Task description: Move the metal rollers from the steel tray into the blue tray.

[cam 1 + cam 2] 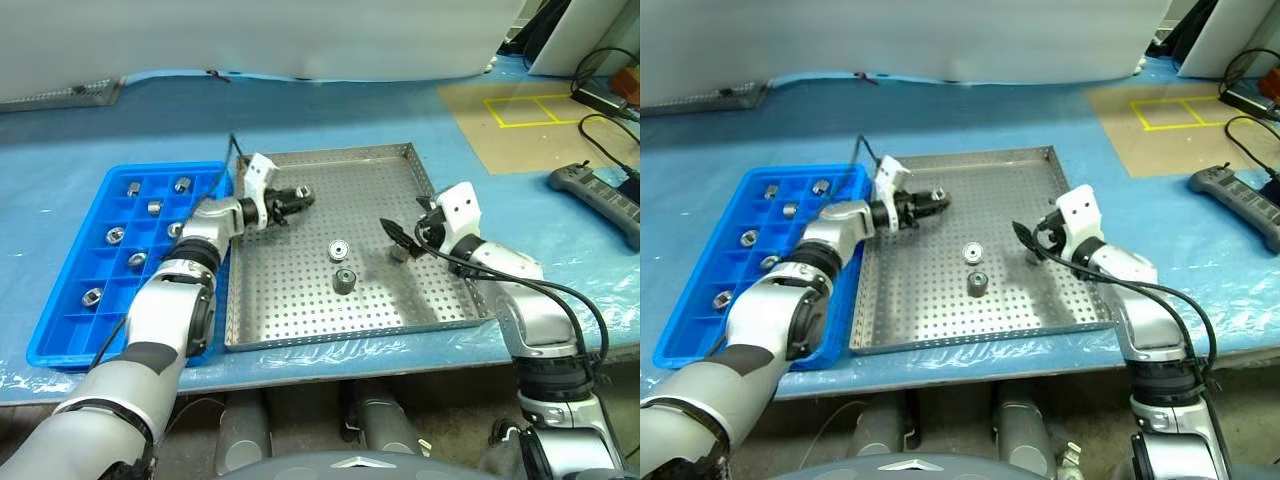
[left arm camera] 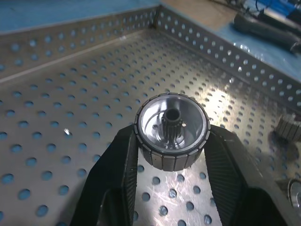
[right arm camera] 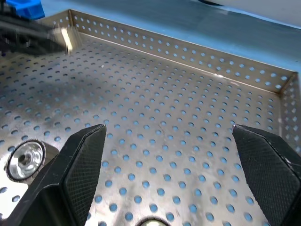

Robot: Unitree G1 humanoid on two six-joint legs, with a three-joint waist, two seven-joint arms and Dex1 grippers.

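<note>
Left eye view: the left gripper [image 1: 297,197] clamps 1 small ribbed grey metal roller [image 1: 299,193] over the far left part of the large square perforated steel tray [image 1: 400,155]. Carrying it across the rim to the bright blue plastic compartment tray [image 1: 70,300], which already holds several rollers, it could slip if the grip is shallow, or clip the rim.

Right eye view: the right gripper [image 1: 1028,243] hovers wide apart near 1 roller [image 1: 1033,257]; 2 more, a shiny one [image 1: 973,251] and a dark one [image 1: 977,283], lie mid-tray.

Left wrist view: both fingers [image 2: 120,183] press the roller's ribbed sides, its open end facing the camera.

Right wrist view: the spread fingers [image 3: 82,162] hold nothing; 1 roller [image 3: 26,159] lies just beside one of them
</note>
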